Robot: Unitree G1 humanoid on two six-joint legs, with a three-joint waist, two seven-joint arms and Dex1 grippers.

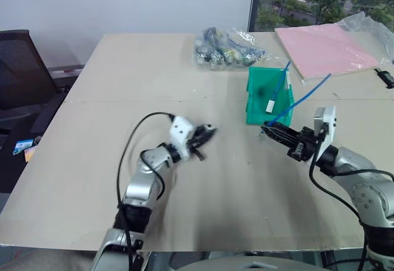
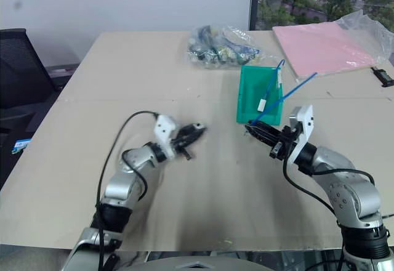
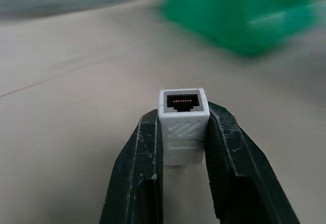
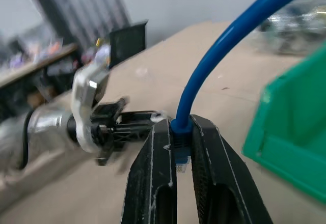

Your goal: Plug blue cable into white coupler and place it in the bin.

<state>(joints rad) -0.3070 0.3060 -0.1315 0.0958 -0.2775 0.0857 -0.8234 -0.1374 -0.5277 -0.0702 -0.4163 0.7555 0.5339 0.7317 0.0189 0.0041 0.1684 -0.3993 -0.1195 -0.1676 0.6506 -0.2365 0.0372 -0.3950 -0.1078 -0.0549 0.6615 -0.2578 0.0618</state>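
In the left wrist view my left gripper (image 3: 183, 112) is shut on the white coupler (image 3: 182, 132), whose dark socket faces the wrist camera. In the left eye view this gripper (image 1: 207, 132) hovers over the middle of the table, pointing right. My right gripper (image 1: 271, 127) is shut on the plug end of the blue cable (image 1: 308, 92), just in front of the green bin (image 1: 255, 95), and points left toward the other gripper. The cable (image 4: 224, 51) arcs up and away from these jaws (image 4: 180, 123). A gap of bare table separates the two grippers.
Another blue cord with a small white block (image 1: 271, 106) on it hangs in the bin. A clear bag of parts (image 1: 225, 49) lies behind the bin. A pink pad in plastic (image 1: 326, 46) is at the far right, and a black chair (image 1: 18, 68) stands left of the table.
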